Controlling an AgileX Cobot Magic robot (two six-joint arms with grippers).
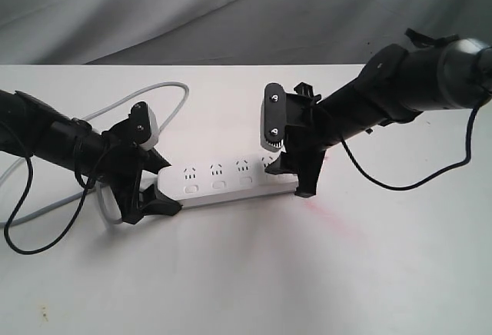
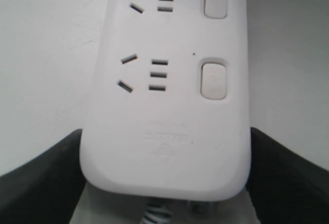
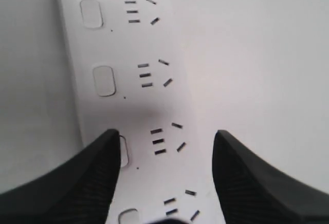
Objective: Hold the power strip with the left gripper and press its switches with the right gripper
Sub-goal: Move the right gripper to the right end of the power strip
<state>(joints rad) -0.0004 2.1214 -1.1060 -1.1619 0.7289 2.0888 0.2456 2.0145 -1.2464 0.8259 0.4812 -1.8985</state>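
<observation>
cord [image 1: 157, 85], grey, looping across the white table [image 1: 231, 273] at far left. next along, left gripper [image 1: 173, 186] on a slim black arm, small white pad [image 1: 146, 125] on top, thin black cable hanging loose below. fingers [image 2: 41, 183] clamped on the cord end of the power strip [image 1: 204, 180], one against each long edge, rounded end seated between them. strip itself lying flat on the table near the middle, long and white, sockets in a row, its switches [image 1: 219, 186] along the nearer edge, one per socket. at the strip's right end, right gripper [image 1: 292, 175] on the thick black arm, black two-screw plate [image 1: 274, 116] facing outward. fingers [image 3: 77, 188] there spread apart, gripping nothing, low over the last sockets and straddling the strip's width; one tip overlapping the edge of a switch in the right wrist view, the other on the socket side. contact with that switch: cannot tell.
</observation>
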